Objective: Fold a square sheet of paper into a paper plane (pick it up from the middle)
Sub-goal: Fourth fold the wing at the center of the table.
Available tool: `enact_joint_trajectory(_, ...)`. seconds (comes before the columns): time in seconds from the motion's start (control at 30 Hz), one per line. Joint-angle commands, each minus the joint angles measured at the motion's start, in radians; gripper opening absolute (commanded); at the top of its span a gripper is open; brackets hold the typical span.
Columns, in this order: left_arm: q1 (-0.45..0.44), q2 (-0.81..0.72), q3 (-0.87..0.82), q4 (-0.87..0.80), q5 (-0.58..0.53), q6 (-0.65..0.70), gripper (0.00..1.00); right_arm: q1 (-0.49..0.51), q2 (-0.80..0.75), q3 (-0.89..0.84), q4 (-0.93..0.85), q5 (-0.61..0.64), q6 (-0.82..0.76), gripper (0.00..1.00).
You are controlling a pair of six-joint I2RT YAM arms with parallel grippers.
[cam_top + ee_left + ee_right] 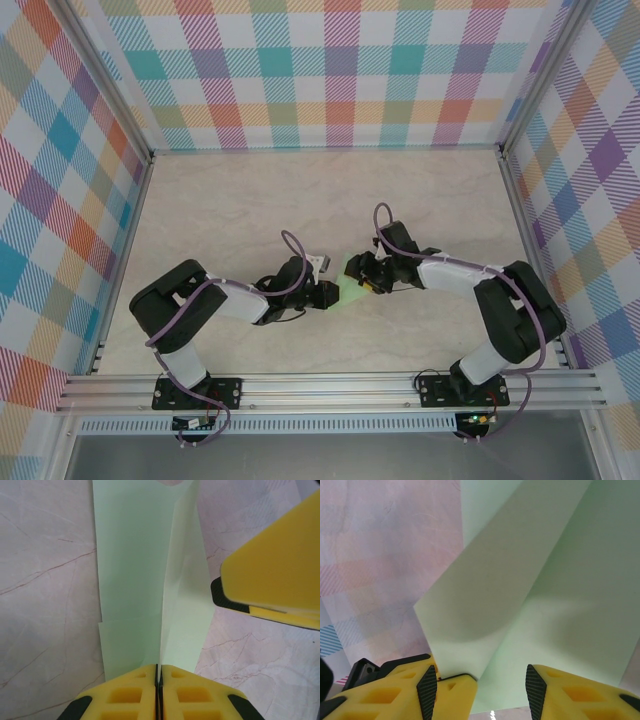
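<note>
Table (pixel 250 200) is carrying two arms, and one folded green paper (pixel 351 293) is lying near its middle, between the two grippers. Left gripper (pixel 157 669) is pressing its fingers together on the paper's raised crease. Right gripper (pixel 489 680) is holding its fingers spread, with the paper between them.

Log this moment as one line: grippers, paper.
left gripper: shut on sheet of paper at its crease | right gripper: open, sheet between jaws | stage: partly folded
</note>
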Motion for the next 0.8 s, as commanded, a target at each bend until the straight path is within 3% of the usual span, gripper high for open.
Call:
enact_joint_trajectory(0.0, 0.018, 0.012, 0.024, -0.003, 0.026, -0.044, 0.1, -0.005, 0.033, 0.026, 0.016, -0.025, -0.021, 0.52)
enact_joint_trajectory(0.77, 0.03, 0.047, 0.047, -0.034, 0.08, -0.065, 0.13, -0.005, 0.109, 0.059, 0.01, -0.029, -0.04, 0.51)
